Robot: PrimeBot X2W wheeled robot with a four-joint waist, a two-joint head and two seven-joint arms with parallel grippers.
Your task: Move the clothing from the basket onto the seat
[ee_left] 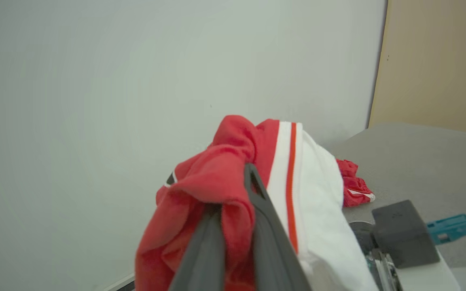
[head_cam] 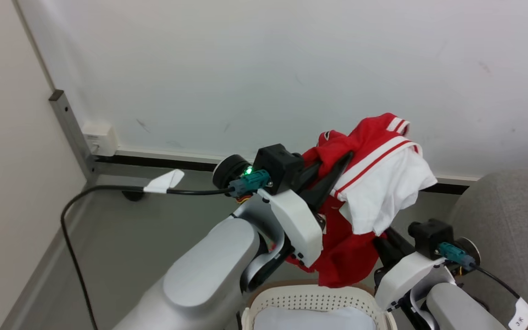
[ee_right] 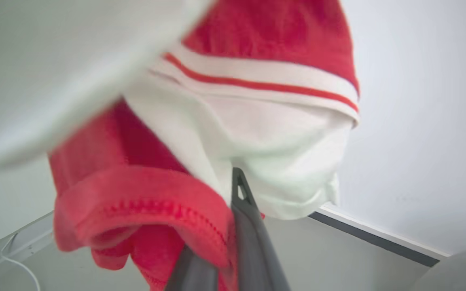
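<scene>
- Position of load: the clothing (head_cam: 374,151), red with white stripe trim and a white inner face turned out, hangs in the air above the basket (head_cam: 314,295). Its lowest red fold sits just over the brown rim and apart from it.
- Direction of travel: the seat (head_cam: 511,215) lies to the robot's right of the load, near it but not under it. In my judgement you need a carry to the right before any release.
- Long axis: the bundle hangs roughly top to bottom, with its top at the left grip and its lower part at the right one.
- Left gripper (head_cam: 335,167): the jaws are closed on a bunched red fold at the top of the load (the left wrist view shows fabric pinched between both fingers).
- Right gripper (head_cam: 383,243): this one is lower and nearer the seat. Its jaws are closed, with the red hem wrapped over one finger and white fabric against the other tip, so it reads as a pinch on the lower part.
- Also noted: another red piece (ee_left: 354,190) lies on the seat. The white lining (head_cam: 314,318) shows in the basket, with no red in the part you can see.
</scene>
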